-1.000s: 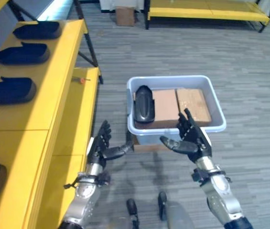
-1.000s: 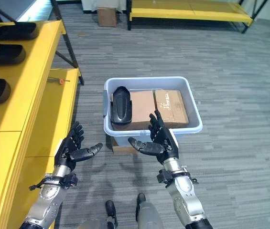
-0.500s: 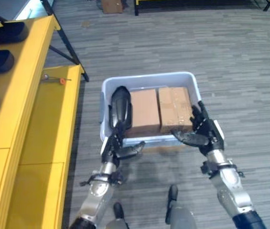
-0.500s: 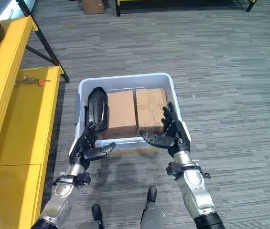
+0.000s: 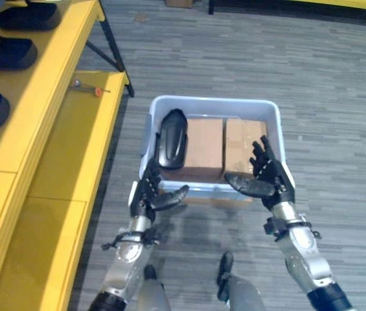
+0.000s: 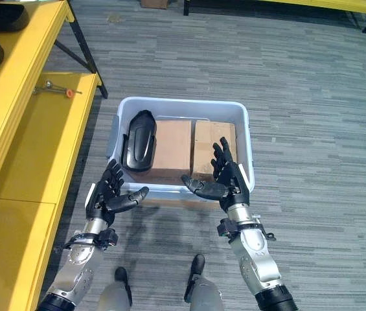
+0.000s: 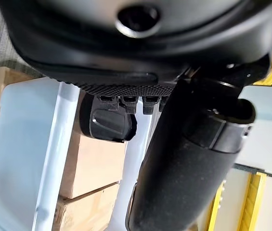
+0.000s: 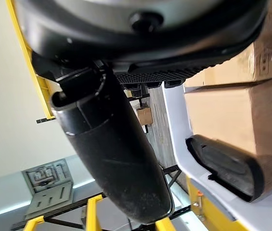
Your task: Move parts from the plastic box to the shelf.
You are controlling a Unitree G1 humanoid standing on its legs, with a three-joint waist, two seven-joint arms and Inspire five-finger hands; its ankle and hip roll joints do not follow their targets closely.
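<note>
Grey carpet (image 6: 312, 129) with a fine pattern of short streaks covers the floor, evenly lit. On the carpet's left side stands a yellow shelf unit (image 5: 59, 168) with a high level and a lower level stepping out beside it, and black slanted legs (image 5: 114, 55) brace it at its far end. At the far edge of the carpet runs a low yellow rack (image 6: 280, 5) on black legs, and a small brown cardboard box (image 6: 153, 3) sits on the floor just left of it.
</note>
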